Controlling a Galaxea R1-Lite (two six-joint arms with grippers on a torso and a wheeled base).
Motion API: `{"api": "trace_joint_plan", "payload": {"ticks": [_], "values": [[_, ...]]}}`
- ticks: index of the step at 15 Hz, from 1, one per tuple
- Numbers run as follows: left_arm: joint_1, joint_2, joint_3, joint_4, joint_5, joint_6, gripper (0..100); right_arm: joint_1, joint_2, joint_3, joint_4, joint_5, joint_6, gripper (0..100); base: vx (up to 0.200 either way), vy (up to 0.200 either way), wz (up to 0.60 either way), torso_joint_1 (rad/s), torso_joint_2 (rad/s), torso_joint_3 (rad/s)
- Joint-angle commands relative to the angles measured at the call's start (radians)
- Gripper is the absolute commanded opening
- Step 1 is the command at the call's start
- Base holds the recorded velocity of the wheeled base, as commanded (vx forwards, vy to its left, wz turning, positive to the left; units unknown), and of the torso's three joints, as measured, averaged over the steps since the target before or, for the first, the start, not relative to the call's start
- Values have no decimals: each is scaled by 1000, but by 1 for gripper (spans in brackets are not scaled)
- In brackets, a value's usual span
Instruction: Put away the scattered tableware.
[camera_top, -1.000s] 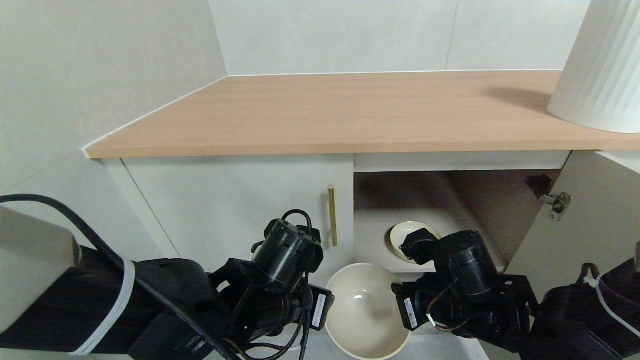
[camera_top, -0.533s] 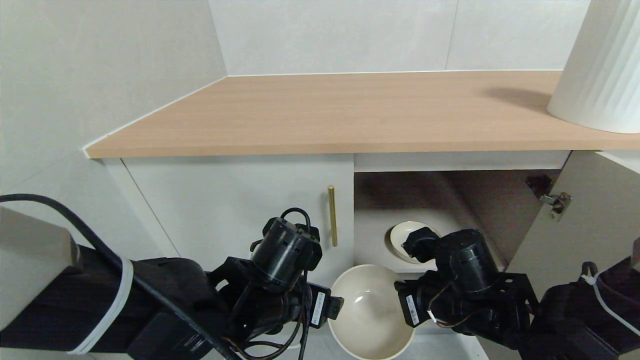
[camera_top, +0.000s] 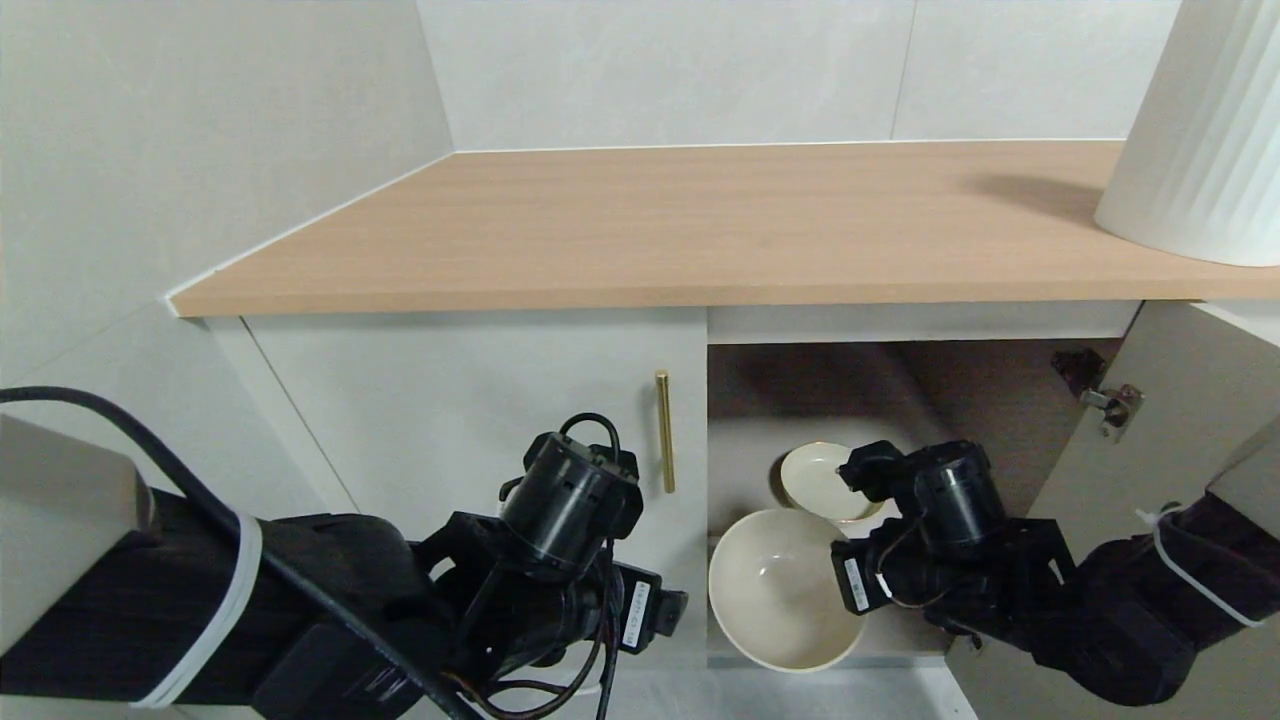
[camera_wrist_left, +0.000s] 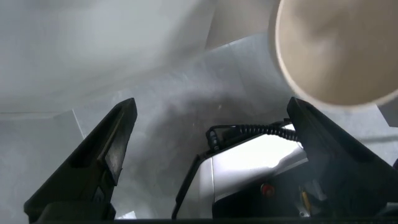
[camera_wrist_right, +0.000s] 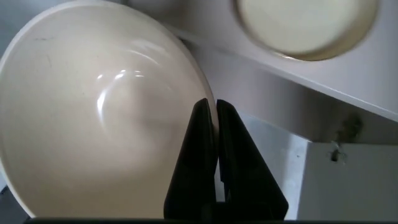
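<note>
Big bowl: the large round cream bowl (camera_top: 785, 590) is at the front edge of the open cupboard, right way up. We cannot tell if it sits on the shelf yet.
Right claw: the right gripper (camera_wrist_right: 214, 109) is pinched tight on the bowl's rim, one finger inside and one outside.
Small dish: a little cream dish (camera_top: 820, 480) lies farther back on the white cupboard shelf (camera_top: 740, 440), just behind the big bowl.
How we do it well: we think we should slide the bowl in low and flat, and stop before it bumps the dish (a knock could chip both).
Letting go: we should wait until the whole bottom is on the shelf.
Left claw: the left gripper (camera_wrist_left: 211, 106) is wide open and holds nothing.
</note>
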Motion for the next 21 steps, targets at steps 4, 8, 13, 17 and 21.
{"api": "trace_joint_plan", "payload": {"ticks": [4, 8, 13, 17, 21], "values": [[0, -1, 0, -1, 0, -1, 100, -109, 75, -104, -2, -1, 81, 0, 0, 0, 0, 0, 0, 0], [0, -2, 0, -1, 0, -1, 100, -161, 112, -199, -1, -41, 200, 0, 0, 0, 0, 0, 0, 0], [0, -2, 0, -1, 0, 1, 100, -199, 224, -336, 21, -155, 294, 0, 0, 0, 0, 0, 0, 0], [0, -1, 0, -1, 0, -1, 100, -244, 233, -399, 97, -170, 348, 0, 0, 0, 0, 0, 0, 0], [0, 1, 0, -1, 0, -1, 100, -261, 249, -412, 97, -179, 351, 0, 0, 0, 0, 0, 0, 0]]}}
